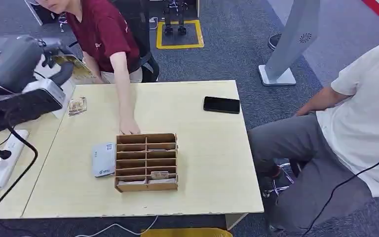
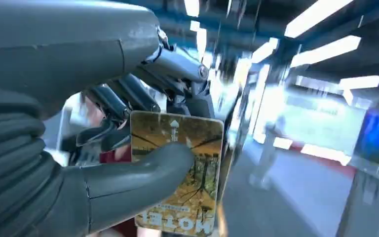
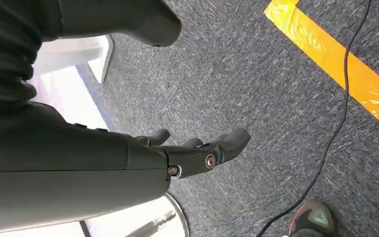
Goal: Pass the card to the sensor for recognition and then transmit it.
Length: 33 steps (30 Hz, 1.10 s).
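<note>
My left hand (image 1: 54,61) is raised at the far left of the head view, above the table's left end, and pinches a yellow hotel card (image 2: 177,168) between thumb and fingers. A corner of that card (image 1: 76,66) pokes out beyond the hand, towards a person in a red shirt (image 1: 103,34). The grey card reader (image 1: 103,159) lies flat on the table, left of a wooden slotted card box (image 1: 146,161). My right hand (image 3: 197,150) hangs over grey carpet, fingers apart and holding nothing.
The red-shirted person's hand (image 1: 128,127) rests at the box's far edge. A black phone (image 1: 221,104) lies at the table's right. A person in white (image 1: 355,123) sits to the right. A power strip (image 1: 5,163) and a small packet (image 1: 77,105) lie at the left.
</note>
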### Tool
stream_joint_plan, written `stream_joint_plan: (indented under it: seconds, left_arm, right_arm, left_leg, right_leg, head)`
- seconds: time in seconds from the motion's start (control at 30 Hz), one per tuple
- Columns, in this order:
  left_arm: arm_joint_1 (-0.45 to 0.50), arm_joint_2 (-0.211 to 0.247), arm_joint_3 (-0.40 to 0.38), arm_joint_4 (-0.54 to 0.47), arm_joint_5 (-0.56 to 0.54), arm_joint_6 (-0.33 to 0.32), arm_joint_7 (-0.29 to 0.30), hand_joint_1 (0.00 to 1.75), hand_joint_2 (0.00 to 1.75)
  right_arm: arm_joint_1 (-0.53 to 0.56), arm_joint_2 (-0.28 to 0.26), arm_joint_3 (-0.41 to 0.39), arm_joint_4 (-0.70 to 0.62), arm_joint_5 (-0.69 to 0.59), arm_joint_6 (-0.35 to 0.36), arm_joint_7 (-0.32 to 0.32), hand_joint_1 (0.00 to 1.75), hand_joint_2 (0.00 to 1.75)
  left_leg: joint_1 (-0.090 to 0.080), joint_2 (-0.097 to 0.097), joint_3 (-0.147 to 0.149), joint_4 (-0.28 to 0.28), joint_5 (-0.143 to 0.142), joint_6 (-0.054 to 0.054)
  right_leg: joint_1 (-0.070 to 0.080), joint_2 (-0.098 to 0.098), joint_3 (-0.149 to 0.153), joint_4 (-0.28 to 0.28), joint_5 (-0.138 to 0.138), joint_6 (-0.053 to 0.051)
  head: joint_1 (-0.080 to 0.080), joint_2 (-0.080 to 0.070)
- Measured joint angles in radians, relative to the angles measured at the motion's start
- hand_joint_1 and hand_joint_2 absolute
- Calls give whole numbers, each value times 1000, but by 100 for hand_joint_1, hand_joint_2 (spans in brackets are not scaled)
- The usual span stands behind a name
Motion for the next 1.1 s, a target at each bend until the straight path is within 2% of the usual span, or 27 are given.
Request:
stream_joint_plan:
  seconds: [0.1,0.47,0.53,0.6,0.67,0.77,0.93,1.1]
  left_arm:
    - [-36,1,15,-21,6,1,11,175,175]
    - [-70,18,23,-42,-23,27,32,175,175]
    - [-69,19,23,-38,-52,52,40,175,175]
    - [-67,19,23,-18,-131,95,61,175,175]
    - [-62,11,21,25,-257,146,104,175,175]
    - [-45,-32,14,167,-434,264,122,175,175]
    - [-60,-112,-36,419,-693,415,223,175,175]
    - [-110,-204,-55,621,-765,458,249,175,175]
  right_arm:
    - [0,0,0,0,0,0,0,0,175]
    - [-1,0,0,0,-1,9,6,0,175]
    - [-1,0,0,0,0,6,10,0,175]
    - [-2,0,0,0,0,6,11,0,175]
    - [-3,0,0,0,3,8,13,0,175]
    - [-7,1,1,0,8,14,16,0,175]
    - [-21,5,6,0,10,25,37,0,175]
    - [-32,9,19,0,11,35,48,0,175]
  left_leg:
    - [0,0,0,0,0,0]
    - [0,0,0,0,0,0]
    - [0,0,0,0,0,0]
    - [0,0,0,0,0,0]
    - [0,0,0,0,0,0]
    - [0,0,0,0,0,0]
    - [0,0,0,0,1,0]
    - [-1,0,-1,0,1,0]
  right_leg:
    - [0,-1,0,0,0,0]
    - [0,0,-1,0,0,0]
    - [0,0,-1,0,0,0]
    - [0,0,-1,0,0,0]
    - [0,0,-2,0,0,0]
    - [-1,-1,-1,0,0,0]
    - [-1,0,-2,0,1,0]
    - [-1,0,-1,0,2,0]
  head:
    - [0,0]
    - [0,0]
    - [0,0]
    - [0,0]
    - [0,0]
    - [0,0]
    - [-1,0]
    - [-1,0]
